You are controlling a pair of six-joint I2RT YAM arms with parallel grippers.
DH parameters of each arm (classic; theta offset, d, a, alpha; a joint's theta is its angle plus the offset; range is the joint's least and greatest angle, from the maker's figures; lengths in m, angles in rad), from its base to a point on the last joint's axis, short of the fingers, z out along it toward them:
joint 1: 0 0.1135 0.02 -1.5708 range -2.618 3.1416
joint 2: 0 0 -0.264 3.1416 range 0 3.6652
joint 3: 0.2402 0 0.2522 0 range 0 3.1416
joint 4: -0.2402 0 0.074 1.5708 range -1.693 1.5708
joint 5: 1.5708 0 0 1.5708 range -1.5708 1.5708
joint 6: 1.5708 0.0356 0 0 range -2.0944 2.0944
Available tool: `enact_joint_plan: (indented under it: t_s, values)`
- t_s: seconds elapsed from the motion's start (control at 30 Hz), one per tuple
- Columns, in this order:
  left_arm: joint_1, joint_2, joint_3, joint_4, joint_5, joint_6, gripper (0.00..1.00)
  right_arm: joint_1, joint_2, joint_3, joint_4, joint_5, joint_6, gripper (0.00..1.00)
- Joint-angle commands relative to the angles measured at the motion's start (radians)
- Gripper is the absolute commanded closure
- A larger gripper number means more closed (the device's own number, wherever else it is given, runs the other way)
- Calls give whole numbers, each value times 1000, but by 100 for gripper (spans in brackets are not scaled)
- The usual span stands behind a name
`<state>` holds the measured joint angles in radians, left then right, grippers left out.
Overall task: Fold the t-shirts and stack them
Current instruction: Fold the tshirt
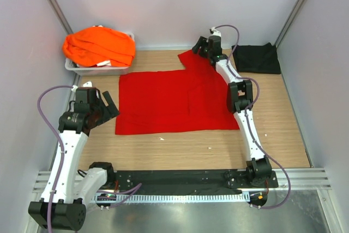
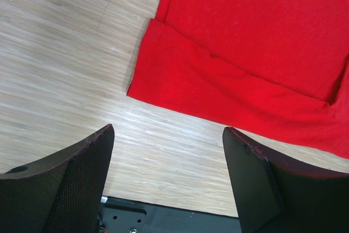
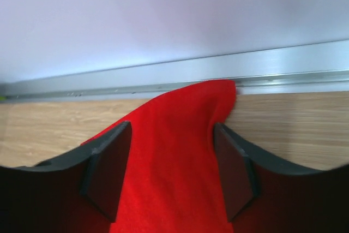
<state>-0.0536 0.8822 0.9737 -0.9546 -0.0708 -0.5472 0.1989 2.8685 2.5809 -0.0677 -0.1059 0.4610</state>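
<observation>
Red shirt [image 1: 174, 102] on the middle of the table [image 1: 283, 129], its near side folded in, one sleeve reaching toward the back wall. Right gripper [image 1: 200, 47] down over that sleeve, fingers [image 3: 109, 167] partly apart with red cloth between them (pinching or merely straddling, impossible to tell). Left gripper [image 1: 109, 105] wide open, holding nothing, just beside the shirt's near left corner. Orange shirts [image 1: 101, 45] heaped in the grey tray [image 1: 76, 68], far left. Black shirt [image 1: 256, 58] folded, far right.
</observation>
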Motion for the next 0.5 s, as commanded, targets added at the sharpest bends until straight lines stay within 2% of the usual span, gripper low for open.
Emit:
enact_joint_plan:
  t_s: [0.0,0.17,0.2,0.27,0.4,0.47]
  values:
    - [3,-6,0,14,-14,-8,19,7,-15,-25,-18,-40,-27,39]
    - [3,-8,2,13,-14,-8,19,4,-24,-34,-20,-34,-44,60]
    - [3,-6,2,13,-15,-8,19,4,-25,-34,-17,-29,-47,68]
    - [3,-6,2,13,-15,-10,19,2,-23,-31,-11,-23,-51,76]
    - [4,-3,2,8,-20,-10,20,-1,-23,-28,0,-20,-64,99]
    - [6,3,3,10,-20,-11,20,-1,-24,-33,14,-20,-74,99]
